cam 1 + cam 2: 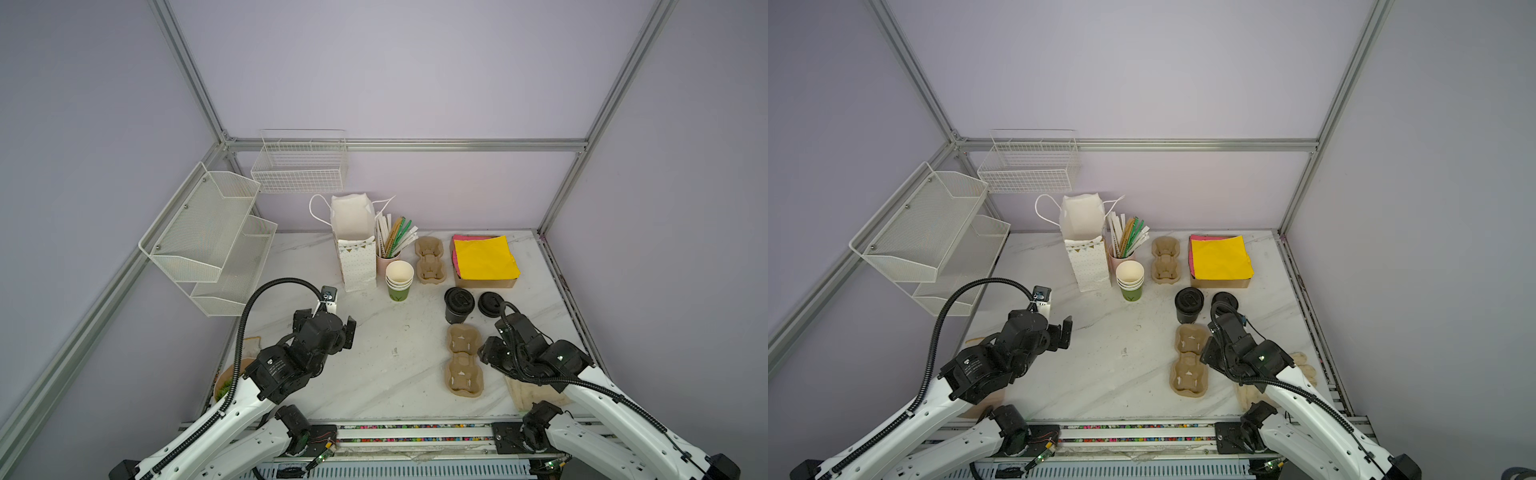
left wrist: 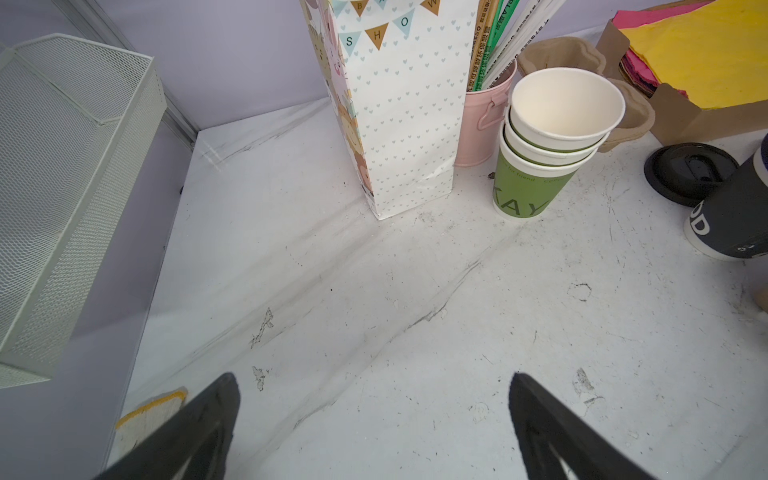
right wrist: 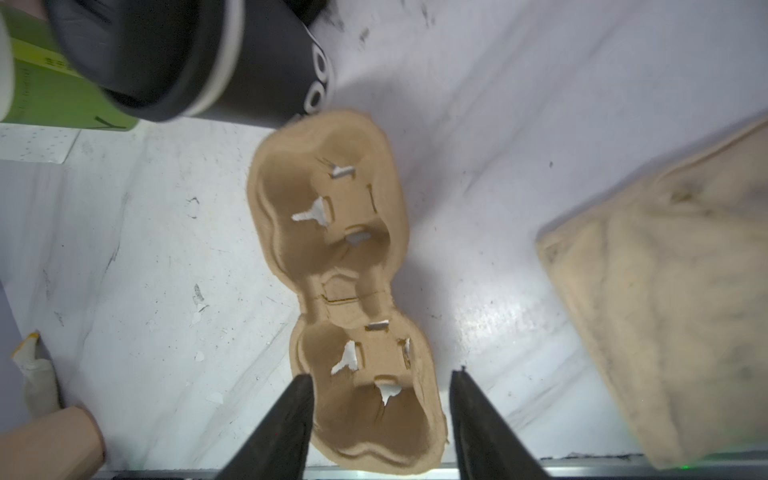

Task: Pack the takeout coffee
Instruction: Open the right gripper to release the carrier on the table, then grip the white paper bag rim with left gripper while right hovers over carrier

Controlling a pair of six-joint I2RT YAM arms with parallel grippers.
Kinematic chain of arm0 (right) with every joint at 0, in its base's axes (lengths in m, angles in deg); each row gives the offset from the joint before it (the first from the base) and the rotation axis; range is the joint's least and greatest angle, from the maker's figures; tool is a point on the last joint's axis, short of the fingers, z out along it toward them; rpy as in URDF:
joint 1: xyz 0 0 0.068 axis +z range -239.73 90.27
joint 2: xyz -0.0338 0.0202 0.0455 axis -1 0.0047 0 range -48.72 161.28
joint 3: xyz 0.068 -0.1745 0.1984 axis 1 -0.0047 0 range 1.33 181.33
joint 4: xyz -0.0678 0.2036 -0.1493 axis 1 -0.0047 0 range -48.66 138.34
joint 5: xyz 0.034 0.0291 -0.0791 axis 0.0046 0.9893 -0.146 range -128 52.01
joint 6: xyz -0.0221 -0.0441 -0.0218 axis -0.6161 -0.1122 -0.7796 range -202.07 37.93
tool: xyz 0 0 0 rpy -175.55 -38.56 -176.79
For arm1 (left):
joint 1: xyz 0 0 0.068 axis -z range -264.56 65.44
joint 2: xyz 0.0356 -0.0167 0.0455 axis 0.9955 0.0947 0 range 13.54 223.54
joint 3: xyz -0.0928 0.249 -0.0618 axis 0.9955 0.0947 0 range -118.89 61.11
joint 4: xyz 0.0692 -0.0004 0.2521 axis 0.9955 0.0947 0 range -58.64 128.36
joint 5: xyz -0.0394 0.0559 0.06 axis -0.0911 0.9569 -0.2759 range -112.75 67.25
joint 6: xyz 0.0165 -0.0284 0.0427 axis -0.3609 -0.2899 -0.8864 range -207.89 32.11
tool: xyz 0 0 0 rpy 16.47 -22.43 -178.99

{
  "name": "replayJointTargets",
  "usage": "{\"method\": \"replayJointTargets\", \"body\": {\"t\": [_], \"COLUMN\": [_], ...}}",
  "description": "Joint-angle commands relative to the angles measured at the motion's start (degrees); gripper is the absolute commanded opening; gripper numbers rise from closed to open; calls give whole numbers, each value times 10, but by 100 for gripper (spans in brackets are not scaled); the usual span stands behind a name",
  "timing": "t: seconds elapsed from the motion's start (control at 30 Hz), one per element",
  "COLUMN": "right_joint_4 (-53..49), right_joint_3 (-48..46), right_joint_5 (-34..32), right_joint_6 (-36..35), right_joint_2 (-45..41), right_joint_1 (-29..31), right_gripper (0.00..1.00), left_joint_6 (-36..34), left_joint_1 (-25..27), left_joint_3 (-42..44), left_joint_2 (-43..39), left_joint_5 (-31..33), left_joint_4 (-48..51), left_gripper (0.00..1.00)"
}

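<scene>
A lidded dark takeout coffee cup [image 1: 458, 308] stands upright on the marble-patterned table [image 1: 374, 374], just beyond the far end of an empty two-cup pulp carrier [image 1: 463, 359] and beside a loose black lid [image 1: 490, 303]. The right gripper [image 3: 380, 374] hovers over the carrier's near end, its jaws apart and holding nothing. The left gripper [image 2: 374, 378] hangs spread wide above bare tabletop, short of the white gift bag [image 1: 355, 249] and the stack of green cups [image 1: 399, 284].
</scene>
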Motion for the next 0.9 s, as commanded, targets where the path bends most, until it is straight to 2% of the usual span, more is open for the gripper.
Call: {"method": "replayJointTargets", "body": {"t": [0.0,0.17,0.33,0.63,0.87], "right_joint_4": [-39,-7,33,53,39], "right_joint_3": [68,111,119,116,115], "right_joint_5": [-80,-76,-60,-50,-48], "right_joint_6": [-32,-62,-73,-90,-106], "right_joint_2": [25,75,94,89,59], "right_joint_1": [2,3,3,3,3], "right_gripper": [68,75,87,92,93], "left_joint_6": [7,-2,-5,28,24], "left_joint_1": [-9,-40,-122,-268,-284], "left_joint_3": [-25,-130,-263,-462,-572], "left_joint_2": [7,45,134,310,447], "left_joint_5": [4,-26,-108,-219,-229], "left_joint_4": [-25,-57,-66,-40,-13], "left_gripper": [100,100,100,100,100]}}
